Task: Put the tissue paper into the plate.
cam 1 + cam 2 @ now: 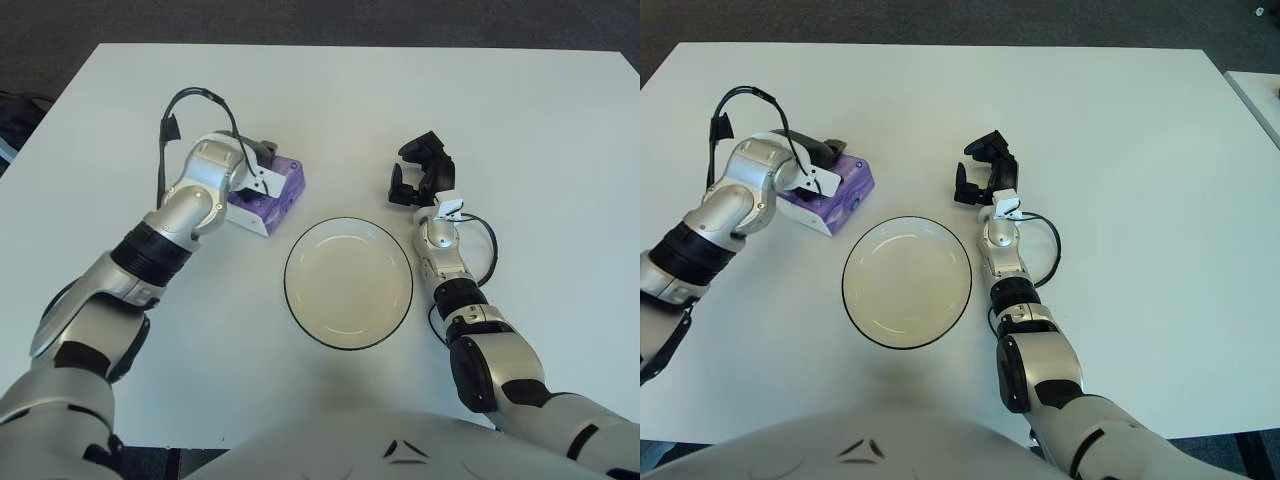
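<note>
Purple tissue pack (268, 192) is seen on the white table (540, 130), just beyond the plate (348, 282) toward its far-left side, close to the rim but not in it. Left robot hand (256, 172) is placed over the pack's left end, fingers curled down onto it in contact; whether the pack is gripped or lifted cannot be told. The plate, white with a dark rim, is shown with nothing inside. Right robot hand (421, 170) is seen beyond the plate's right edge, fingers loosely spread, nothing held. A black cable (190, 100) is looped above the left wrist, far-left of the plate.
</note>
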Controlling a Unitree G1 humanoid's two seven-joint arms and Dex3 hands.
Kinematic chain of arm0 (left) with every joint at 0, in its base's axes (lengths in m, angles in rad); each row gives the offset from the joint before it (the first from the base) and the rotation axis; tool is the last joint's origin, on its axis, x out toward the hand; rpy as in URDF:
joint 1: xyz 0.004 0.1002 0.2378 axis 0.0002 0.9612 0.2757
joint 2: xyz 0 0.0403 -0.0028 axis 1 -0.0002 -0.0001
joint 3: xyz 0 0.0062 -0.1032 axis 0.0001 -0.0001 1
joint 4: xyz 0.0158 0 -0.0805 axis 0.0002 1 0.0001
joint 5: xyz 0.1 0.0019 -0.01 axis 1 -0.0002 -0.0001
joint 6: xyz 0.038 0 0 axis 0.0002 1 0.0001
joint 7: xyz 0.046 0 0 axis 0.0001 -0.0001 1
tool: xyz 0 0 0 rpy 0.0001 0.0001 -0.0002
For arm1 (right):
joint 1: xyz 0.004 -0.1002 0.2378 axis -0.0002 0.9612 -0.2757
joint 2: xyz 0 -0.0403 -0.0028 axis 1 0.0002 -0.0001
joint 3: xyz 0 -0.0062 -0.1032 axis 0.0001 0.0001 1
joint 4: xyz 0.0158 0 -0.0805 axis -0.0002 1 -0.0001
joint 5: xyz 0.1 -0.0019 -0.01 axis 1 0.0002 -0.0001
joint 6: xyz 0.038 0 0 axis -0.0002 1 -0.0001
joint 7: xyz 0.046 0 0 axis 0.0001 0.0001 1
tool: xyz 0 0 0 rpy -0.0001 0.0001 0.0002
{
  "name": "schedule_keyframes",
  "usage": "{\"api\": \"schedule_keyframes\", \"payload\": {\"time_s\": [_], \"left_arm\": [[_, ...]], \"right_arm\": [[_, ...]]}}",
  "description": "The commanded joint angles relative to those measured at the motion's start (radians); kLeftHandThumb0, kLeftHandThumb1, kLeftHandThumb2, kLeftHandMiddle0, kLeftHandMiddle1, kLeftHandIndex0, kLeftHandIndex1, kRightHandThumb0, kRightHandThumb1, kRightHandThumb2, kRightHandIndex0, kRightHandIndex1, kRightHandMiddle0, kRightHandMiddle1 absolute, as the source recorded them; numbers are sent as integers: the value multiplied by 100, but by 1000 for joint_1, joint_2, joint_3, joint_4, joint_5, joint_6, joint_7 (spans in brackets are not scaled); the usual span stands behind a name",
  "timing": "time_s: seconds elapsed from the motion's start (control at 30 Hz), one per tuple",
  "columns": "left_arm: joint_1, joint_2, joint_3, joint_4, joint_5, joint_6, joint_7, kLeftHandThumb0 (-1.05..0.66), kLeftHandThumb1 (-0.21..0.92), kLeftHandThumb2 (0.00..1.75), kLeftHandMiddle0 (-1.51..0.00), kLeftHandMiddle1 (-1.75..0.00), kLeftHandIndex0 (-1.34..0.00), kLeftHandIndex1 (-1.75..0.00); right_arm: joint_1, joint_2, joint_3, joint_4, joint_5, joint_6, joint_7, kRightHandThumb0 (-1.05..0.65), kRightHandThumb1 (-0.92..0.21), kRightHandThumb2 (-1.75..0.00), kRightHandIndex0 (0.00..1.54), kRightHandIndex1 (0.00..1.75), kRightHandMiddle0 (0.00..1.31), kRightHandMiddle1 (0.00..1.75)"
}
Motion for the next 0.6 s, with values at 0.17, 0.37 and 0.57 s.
{"api": "schedule_keyframes", "payload": {"time_s": [0.17,0.37,0.57], "left_arm": [[142,-20,-88,173,47,-5,54,-105,92,124,-56,-5,0,-7],[174,-3,-137,205,60,-63,79,-105,92,113,-43,-1,0,-1],[147,-40,-174,285,73,-98,93,-105,92,92,-31,-1,0,0]], "right_arm": [[248,1,-16,211,10,119,-4,-1,-20,-139,72,175,58,153],[251,-2,-14,207,7,126,-10,-1,-20,-139,71,175,58,153],[254,-3,-15,204,9,127,-9,-1,-21,-137,71,175,57,153]]}}
